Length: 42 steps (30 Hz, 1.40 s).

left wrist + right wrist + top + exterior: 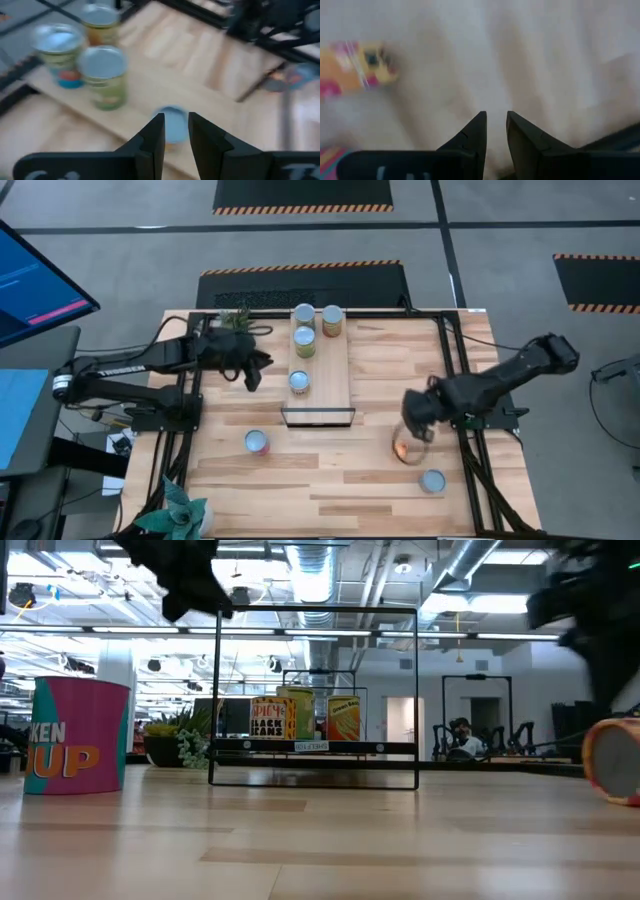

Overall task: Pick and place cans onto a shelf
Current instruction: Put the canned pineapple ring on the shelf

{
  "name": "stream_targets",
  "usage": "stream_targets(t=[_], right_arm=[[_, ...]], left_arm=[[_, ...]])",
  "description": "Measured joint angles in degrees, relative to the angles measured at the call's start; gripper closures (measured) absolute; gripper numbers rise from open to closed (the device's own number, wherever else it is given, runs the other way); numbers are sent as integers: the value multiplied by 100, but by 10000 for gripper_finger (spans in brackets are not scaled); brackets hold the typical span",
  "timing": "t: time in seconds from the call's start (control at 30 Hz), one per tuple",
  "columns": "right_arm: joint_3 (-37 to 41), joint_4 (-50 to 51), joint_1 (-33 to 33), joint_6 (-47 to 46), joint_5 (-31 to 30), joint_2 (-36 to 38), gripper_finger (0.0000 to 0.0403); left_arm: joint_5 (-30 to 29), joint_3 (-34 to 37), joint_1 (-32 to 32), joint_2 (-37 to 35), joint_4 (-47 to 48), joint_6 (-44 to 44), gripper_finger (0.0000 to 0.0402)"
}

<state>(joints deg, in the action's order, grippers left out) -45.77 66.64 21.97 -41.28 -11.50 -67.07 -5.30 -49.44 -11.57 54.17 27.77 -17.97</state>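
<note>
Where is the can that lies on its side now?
In the high view, the tipped orange-labelled tin can lies on the table's right side, just below the right gripper.

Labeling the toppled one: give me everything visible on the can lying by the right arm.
The tipped can lies on its side on the slatted wooden tabletop, off the shelf, just below the right gripper in the high view. Its side looks orange-pink. In the low view its round end faces the camera, with a pinkish rim. The right wrist view shows an orange, pink and yellow label. Contact with the gripper cannot be told.
</note>
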Motion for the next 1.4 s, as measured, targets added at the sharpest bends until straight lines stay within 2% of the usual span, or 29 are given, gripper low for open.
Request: stream_targets(t=[0.1,0.2,0.43,0.6,0.73,1.17,1.3,1.4], right_arm=[[236,-262,825,-669,138,144,305],[298,-543,1506,-1194,137,69,305],[278,-1468,2432,-1804,453,-629,305],[-158,-1709,2485,-1975,432,-1190,305],[-546,-2330,2484,-1749,445,-1716,305],[-2441,-2574,2625,-1882,1464,-3602,305],[-3007,-2485,2601,-1866,1250,-3919,305],[-3155,-2463,2482,-1818,972,-4015,305]], left_arm=[[-29,-61,491,25,36,-549,329],[-306,-67,1057,129,95,-1184,329],[-1175,-67,2341,566,-9,-2228,329],[-1449,-67,2890,888,-643,-2412,329],[-1452,-67,3140,1118,-865,-2345,329],[-1196,-67,3592,1217,-796,-1914,329],[-1191,-67,3678,1217,-798,-1912,329],[-1191,-67,3709,1215,-821,-1912,329]])
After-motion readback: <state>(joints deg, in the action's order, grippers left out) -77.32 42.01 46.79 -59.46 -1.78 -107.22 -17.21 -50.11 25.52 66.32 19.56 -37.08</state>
